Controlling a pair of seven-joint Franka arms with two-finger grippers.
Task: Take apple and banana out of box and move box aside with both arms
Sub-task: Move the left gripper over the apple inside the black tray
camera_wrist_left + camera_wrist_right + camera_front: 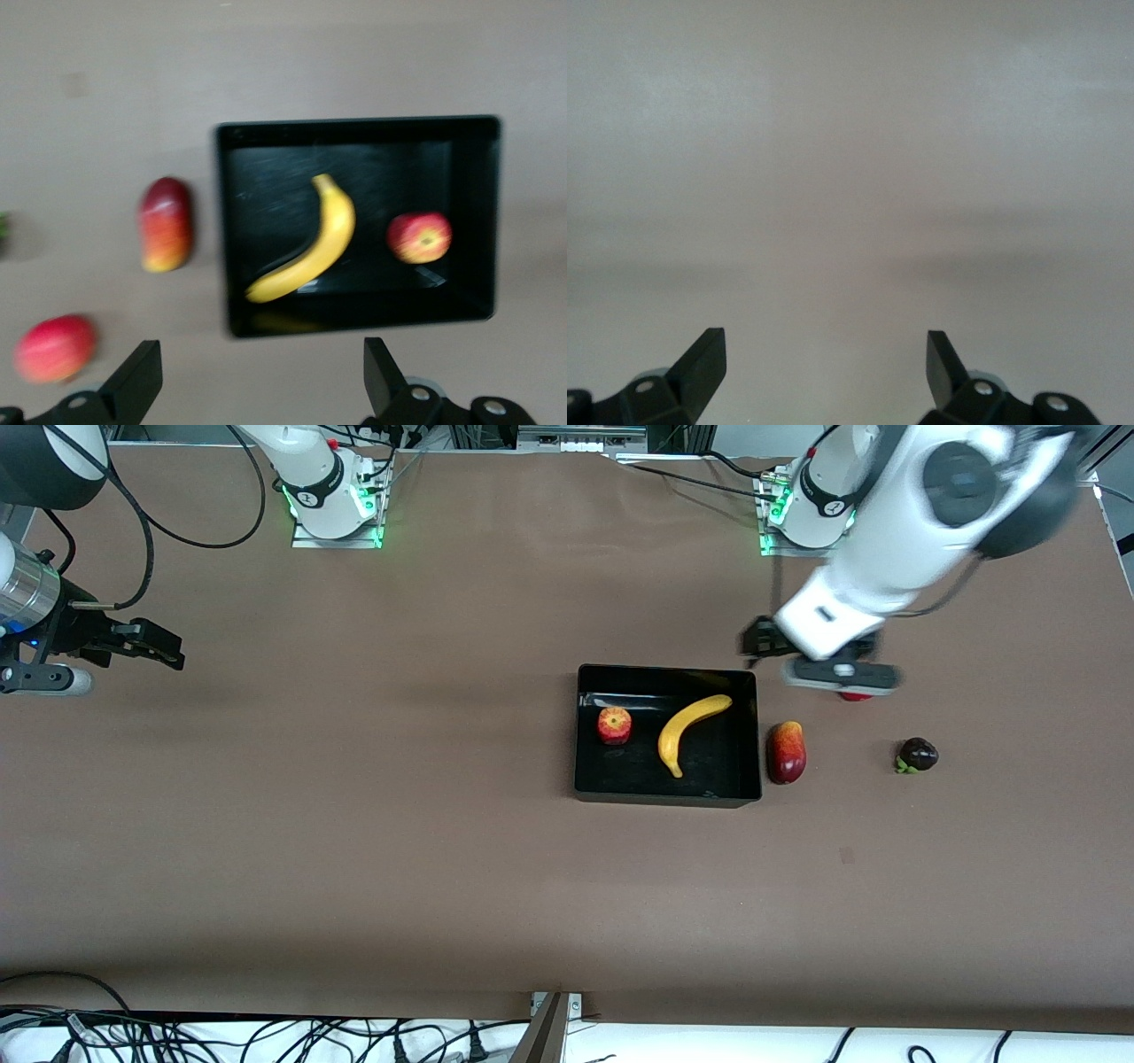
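Apple [614,724] and banana [690,731] lie in the box [666,790]; both pincers, left [257,376] and right [824,367], hang released.

The left arm [886,576] is motion-blurred and hides most of a red fruit [856,695], perhaps a pomegranate.

robot lab: bolted arms [323,478], cables [266,1036]
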